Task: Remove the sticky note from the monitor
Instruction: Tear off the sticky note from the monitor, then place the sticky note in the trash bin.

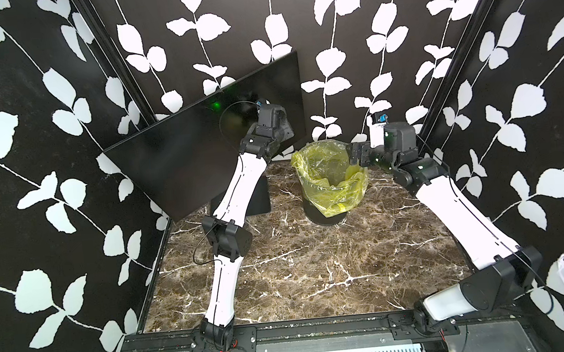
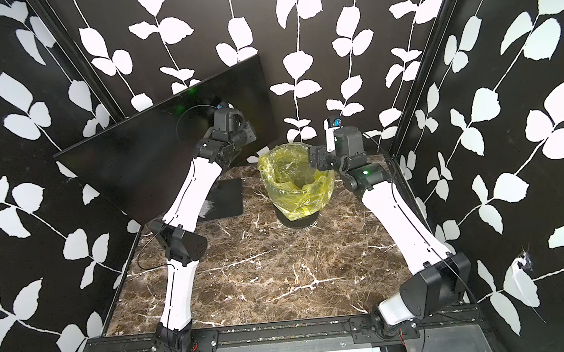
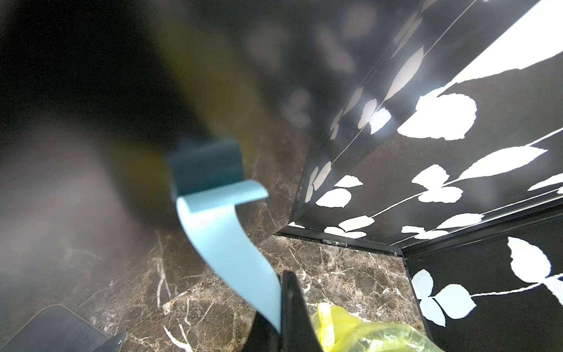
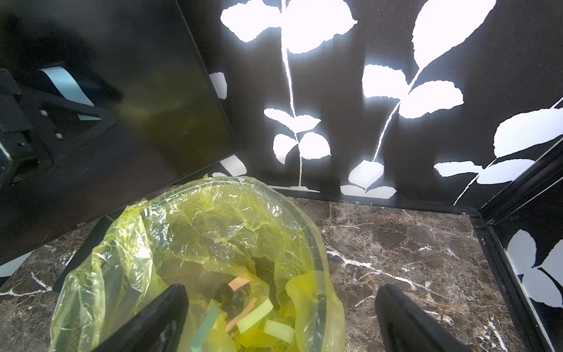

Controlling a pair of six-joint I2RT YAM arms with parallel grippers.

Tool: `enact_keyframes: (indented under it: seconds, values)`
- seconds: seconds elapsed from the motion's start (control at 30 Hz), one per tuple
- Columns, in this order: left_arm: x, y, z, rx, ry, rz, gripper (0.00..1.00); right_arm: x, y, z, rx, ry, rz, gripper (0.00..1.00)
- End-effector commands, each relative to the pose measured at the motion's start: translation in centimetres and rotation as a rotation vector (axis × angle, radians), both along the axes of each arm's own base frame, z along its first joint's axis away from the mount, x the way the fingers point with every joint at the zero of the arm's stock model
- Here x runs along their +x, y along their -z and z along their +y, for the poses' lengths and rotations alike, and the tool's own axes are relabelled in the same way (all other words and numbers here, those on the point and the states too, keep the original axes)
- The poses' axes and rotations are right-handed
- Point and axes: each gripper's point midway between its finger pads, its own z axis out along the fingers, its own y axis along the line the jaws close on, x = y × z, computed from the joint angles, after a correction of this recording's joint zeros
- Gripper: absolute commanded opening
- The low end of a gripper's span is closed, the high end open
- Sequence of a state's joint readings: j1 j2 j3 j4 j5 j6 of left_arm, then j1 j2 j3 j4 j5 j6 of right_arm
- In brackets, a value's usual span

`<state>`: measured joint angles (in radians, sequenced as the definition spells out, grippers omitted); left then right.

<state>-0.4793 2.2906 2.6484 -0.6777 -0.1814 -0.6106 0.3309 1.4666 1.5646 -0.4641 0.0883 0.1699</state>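
Observation:
The monitor [image 1: 166, 159] [image 2: 131, 163] stands tilted at the back left, its glossy black screen facing the table. A light blue sticky note [image 3: 225, 243] curls off the screen. Its far end still meets the glass, which mirrors it darkly. Its near end is pinched between the jaws of my left gripper [image 3: 278, 323], which is shut on it close to the screen's right part. The right wrist view also catches the sticky note [image 4: 65, 82] beside the left gripper's body. My right gripper [image 4: 283, 292] [image 1: 356, 154] hangs open over the bin's rim, holding nothing.
A bin lined with a yellow bag [image 1: 330, 179] [image 4: 213, 237] stands right of the monitor's flat stand base [image 1: 258, 200], with several coloured paper strips [image 4: 253, 317] inside. Black leaf-patterned walls enclose the brown marble table [image 1: 300, 270] on three sides.

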Motion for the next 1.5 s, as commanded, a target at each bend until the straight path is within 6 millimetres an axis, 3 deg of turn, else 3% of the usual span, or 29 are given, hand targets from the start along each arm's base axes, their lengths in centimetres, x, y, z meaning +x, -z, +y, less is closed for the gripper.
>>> enact_keyframes:
  seconds: [0.0,0.47,0.7,0.9,1.07,1.27,1.43,1.47]
  values:
    - [-0.4,-3.0,3.1,0.005,-0.072,-0.051,0.00,0.5,-1.8,0.1,0.031,0.001,-0.052,0.97]
    - [-5.7,-8.6,0.4,0.172,0.049,-0.183,0.00,0.3,-1.9,0.3,0.049,-0.009,-0.055,0.97]
    - [-7.6,-9.2,-1.5,0.210,0.144,-0.198,0.00,0.1,-1.8,0.5,0.069,-0.018,-0.050,0.96]
    - [-11.0,-7.3,-6.1,0.329,0.383,-0.186,0.00,0.0,-2.3,0.3,0.057,-0.009,-0.061,0.96]
    - [-15.2,-3.1,-10.6,0.498,0.633,-0.137,0.00,0.0,-3.0,-0.8,0.015,0.037,-0.078,0.96]
    - [-16.8,1.4,-11.1,0.726,0.721,-0.066,0.01,-0.3,-3.8,-1.8,0.003,0.085,-0.096,0.96]
    - [-16.4,2.8,-12.3,0.748,0.722,-0.059,0.30,-0.9,-4.7,-2.1,0.021,0.099,-0.108,0.95]
    - [-16.2,3.1,-12.5,0.753,0.724,-0.057,0.32,-0.9,-4.8,-2.2,0.023,0.101,-0.108,0.95]
